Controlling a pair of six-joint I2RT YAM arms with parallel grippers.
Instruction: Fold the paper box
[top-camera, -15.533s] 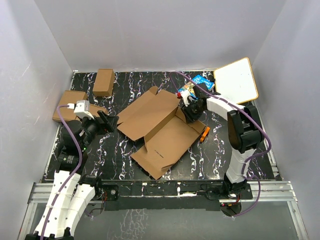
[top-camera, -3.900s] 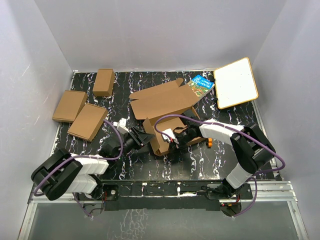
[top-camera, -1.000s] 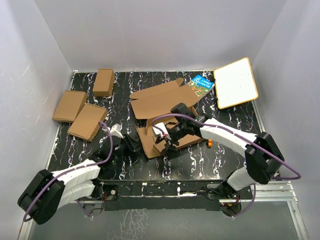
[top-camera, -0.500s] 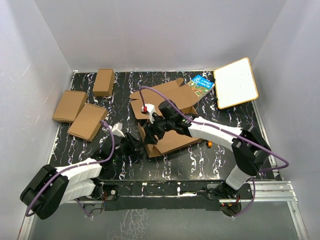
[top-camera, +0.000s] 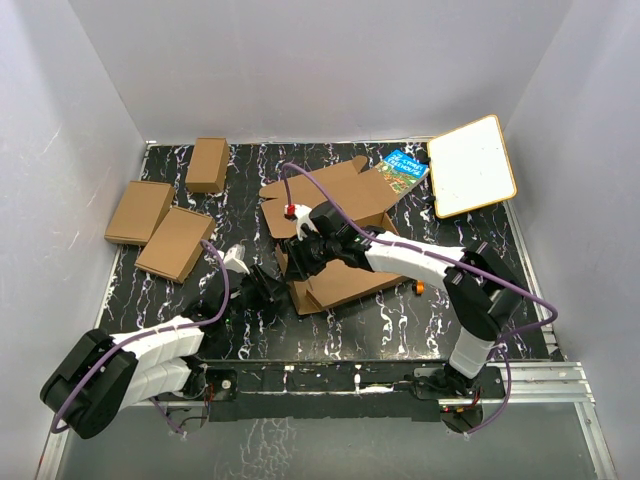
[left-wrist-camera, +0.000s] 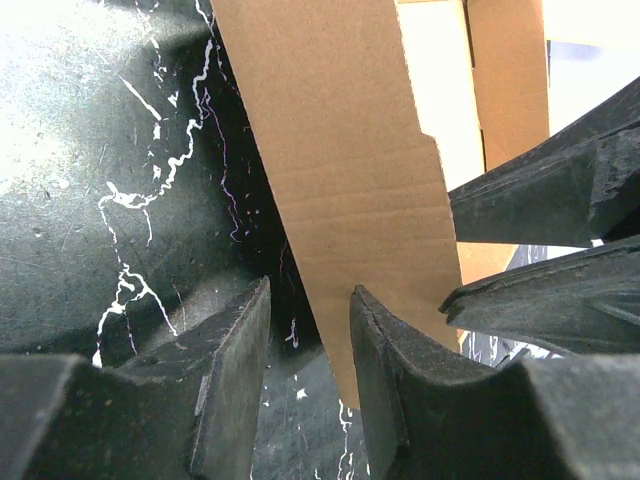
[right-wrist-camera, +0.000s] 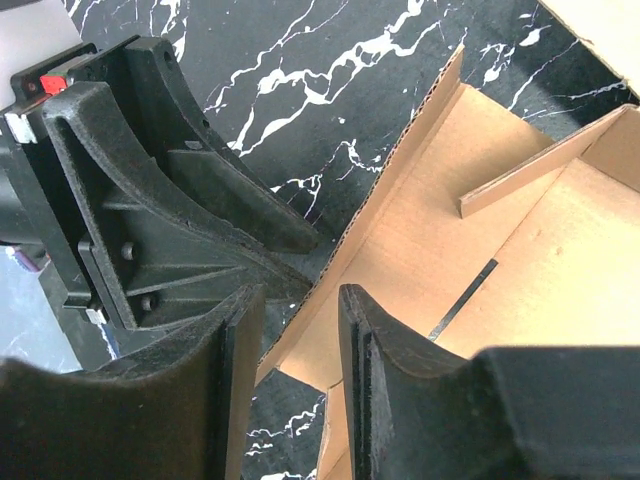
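Note:
The paper box (top-camera: 340, 205) lies half-formed at the table's middle, its back lid flat and its left side wall raised. My left gripper (top-camera: 272, 290) is low at the box's front left corner. In the left wrist view its jaws (left-wrist-camera: 310, 340) are open, with the tip of a brown flap (left-wrist-camera: 340, 170) between them, close to the right finger (left-wrist-camera: 390, 390). My right gripper (top-camera: 297, 258) reaches over the box to the same left wall. In the right wrist view it (right-wrist-camera: 300, 340) is open astride the wall's edge (right-wrist-camera: 400, 190), facing the left gripper (right-wrist-camera: 170, 230).
Three small folded brown boxes (top-camera: 208, 164) (top-camera: 139, 211) (top-camera: 175, 243) lie at the left. A blue book (top-camera: 405, 165) and a white board (top-camera: 471, 166) lie at the back right. A small orange thing (top-camera: 419, 287) lies right of the box.
My right gripper moved up and left to the box's left wall. The left gripper came down to the front left corner.

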